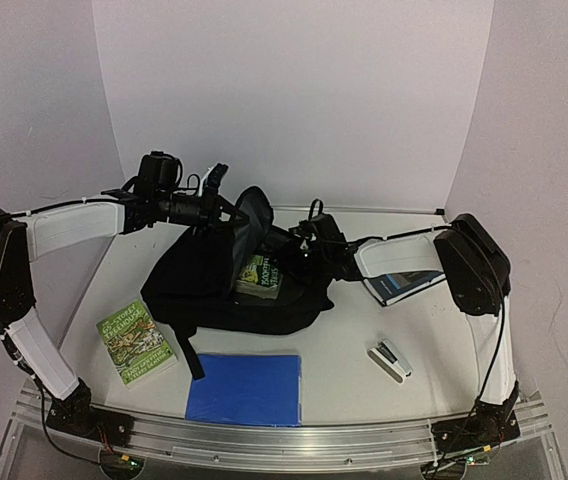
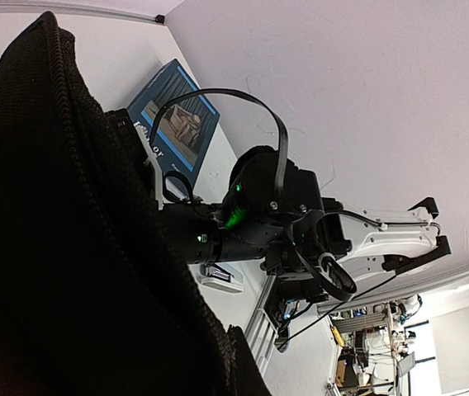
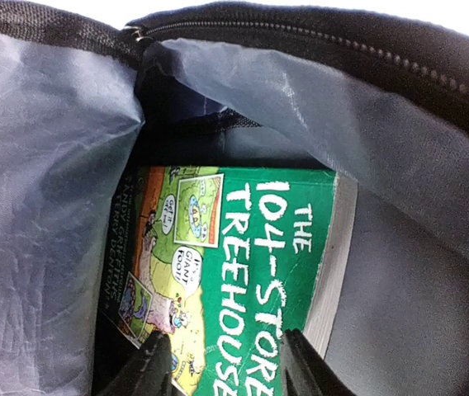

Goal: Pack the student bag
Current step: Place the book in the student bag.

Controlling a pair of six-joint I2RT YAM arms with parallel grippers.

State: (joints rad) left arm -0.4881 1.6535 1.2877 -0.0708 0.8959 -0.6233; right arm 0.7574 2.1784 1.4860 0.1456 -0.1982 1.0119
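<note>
I see one book (image 3: pixel 234 272) inside the student bag (image 1: pixel 204 280); left gripper (image 1: pixel 222 210) pinches it open, right gripper (image 3: pixel 228 363) gapes empty; folder (image 1: pixel 244 388) at 6 o'clock waits.

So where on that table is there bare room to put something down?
Bare tabletop lies between the blue folder and the stapler, and right of the stapler. A narrower patch sits behind the green book, left of the backpack. The middle, around the backpack, is crowded.
</note>
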